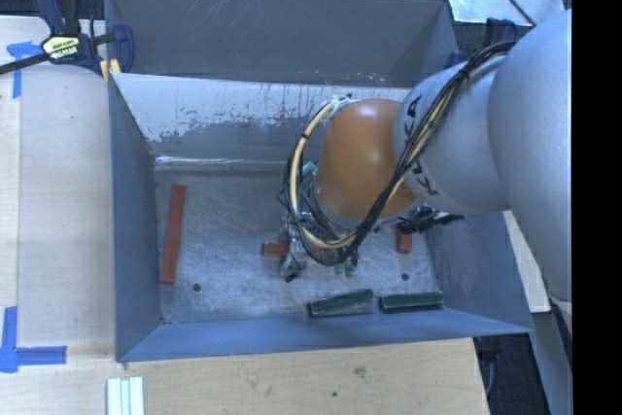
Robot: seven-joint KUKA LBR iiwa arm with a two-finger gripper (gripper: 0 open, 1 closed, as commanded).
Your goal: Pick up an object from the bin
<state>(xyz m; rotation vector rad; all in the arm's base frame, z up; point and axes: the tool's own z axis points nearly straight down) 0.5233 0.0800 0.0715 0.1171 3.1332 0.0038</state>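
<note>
Grey bin [136,238] walls slope to a speckled floor. Under the arm's orange cover [355,165], the jaws hang at mid-floor just beside a small red-brown block [274,249]; open or closed, I cannot tell. Two dark green bars [340,304] lie nearby in front.

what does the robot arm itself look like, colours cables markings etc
The arm is built of thick, rounded, pale grey segments, with dark lettering on one of them. Its wrist wears a smooth, domed orange cover. Several black cables run along the arm and loop around the cover, together with a yellow cable. The gripper at its tip is small, dark and metallic.
</note>
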